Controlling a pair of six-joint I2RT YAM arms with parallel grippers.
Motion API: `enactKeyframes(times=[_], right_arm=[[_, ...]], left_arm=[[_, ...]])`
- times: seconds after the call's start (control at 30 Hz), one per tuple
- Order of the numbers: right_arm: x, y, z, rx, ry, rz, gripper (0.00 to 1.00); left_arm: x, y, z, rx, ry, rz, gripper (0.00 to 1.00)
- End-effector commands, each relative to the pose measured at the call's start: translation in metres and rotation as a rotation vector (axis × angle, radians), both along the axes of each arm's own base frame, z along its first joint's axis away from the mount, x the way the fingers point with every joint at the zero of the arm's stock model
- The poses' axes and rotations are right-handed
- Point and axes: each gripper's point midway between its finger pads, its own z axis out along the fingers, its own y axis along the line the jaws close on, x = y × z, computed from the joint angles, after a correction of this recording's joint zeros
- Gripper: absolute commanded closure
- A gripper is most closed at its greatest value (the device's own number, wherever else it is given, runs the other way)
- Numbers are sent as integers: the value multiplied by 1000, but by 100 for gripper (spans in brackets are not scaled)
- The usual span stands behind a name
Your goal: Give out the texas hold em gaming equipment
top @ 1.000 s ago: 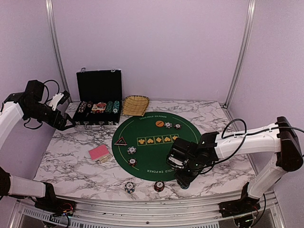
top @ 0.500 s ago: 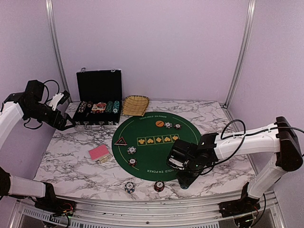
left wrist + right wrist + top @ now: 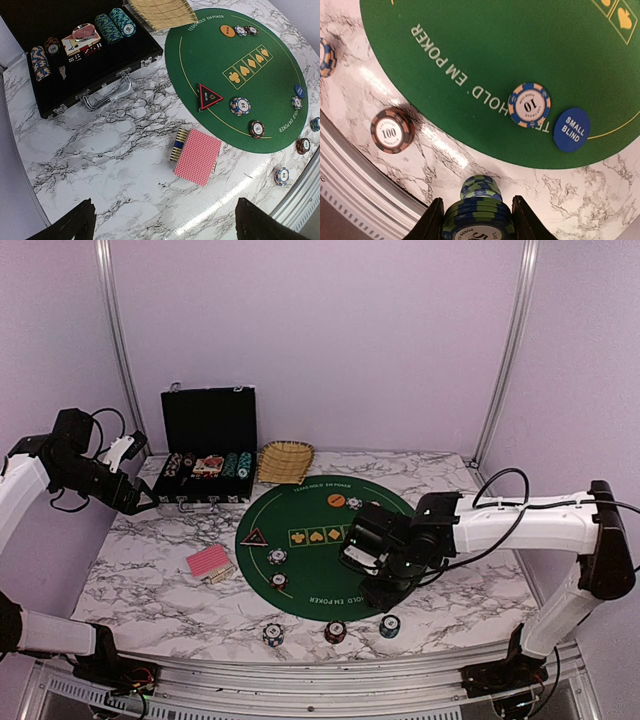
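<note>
Presently, right arm: stretched leftward, low over the near part of the green mat (image 3: 300,505); right gripper (image 3: 477,205) pointing down, fingers clamped on a stack of green-blue chips (image 3: 478,226); second green-blue stack (image 3: 480,187) on the marble table (image 3: 150,580) below it, near the 100 chip (image 3: 392,130). Left arm: raised at far left beside the black case (image 3: 210,430); left gripper (image 3: 164,207) spread wide, empty. Pink-red-backed cards (image 3: 197,156): on the marble just left of the mat, well apart from both grippers.
</note>
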Motion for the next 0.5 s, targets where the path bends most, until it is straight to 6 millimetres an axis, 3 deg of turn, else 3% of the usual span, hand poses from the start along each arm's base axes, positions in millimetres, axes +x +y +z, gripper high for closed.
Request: enactKeyframes(times=[0.0, 0.17, 0.27, 0.47], right_arm=[[37, 21, 30, 27, -90, -4, 62], [113, 44, 46, 90, -182, -72, 63], [168, 58, 39, 103, -226, -117, 64], [251, 82, 10, 105, -269, -175, 67]], left_arm=[[-5, -4, 8, -14, -3, -17, 1], [-6, -4, 7, -17, -2, -17, 1], [-7, -4, 8, -15, -6, -17, 1], [-7, -4, 9, -8, -14, -21, 1]])
